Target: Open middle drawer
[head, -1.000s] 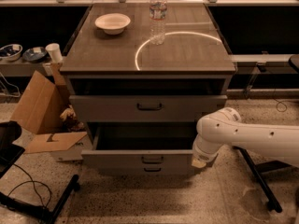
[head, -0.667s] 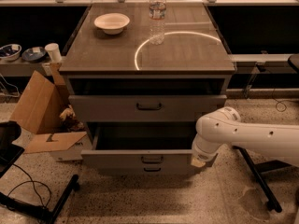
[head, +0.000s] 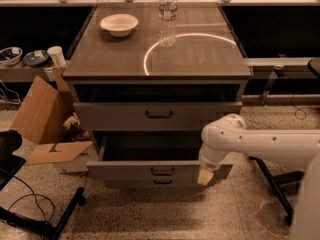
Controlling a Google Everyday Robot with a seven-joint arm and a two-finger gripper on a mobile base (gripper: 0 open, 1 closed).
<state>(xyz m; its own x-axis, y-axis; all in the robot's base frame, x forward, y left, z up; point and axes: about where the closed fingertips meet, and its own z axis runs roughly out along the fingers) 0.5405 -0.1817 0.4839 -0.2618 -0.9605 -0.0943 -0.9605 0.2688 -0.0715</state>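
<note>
The middle drawer [head: 125, 171] is a grey metal drawer with a small dark loop handle [head: 162, 170] at its centre. It stands pulled well out from the cabinet, and its dark inside shows behind the front. My gripper [head: 205, 176] is at the end of the white arm [head: 260, 144], which comes in from the right. It sits low against the right part of that drawer's front, right of the handle.
The taller drawer [head: 115, 116] above has a wider handle and stands slightly out. A slim drawer front [head: 162, 182] lies below. A bowl [head: 119, 24] and a water bottle [head: 167, 16] stand on the cabinet top. A cardboard box [head: 42, 114] is at left and a chair base [head: 272, 184] at right.
</note>
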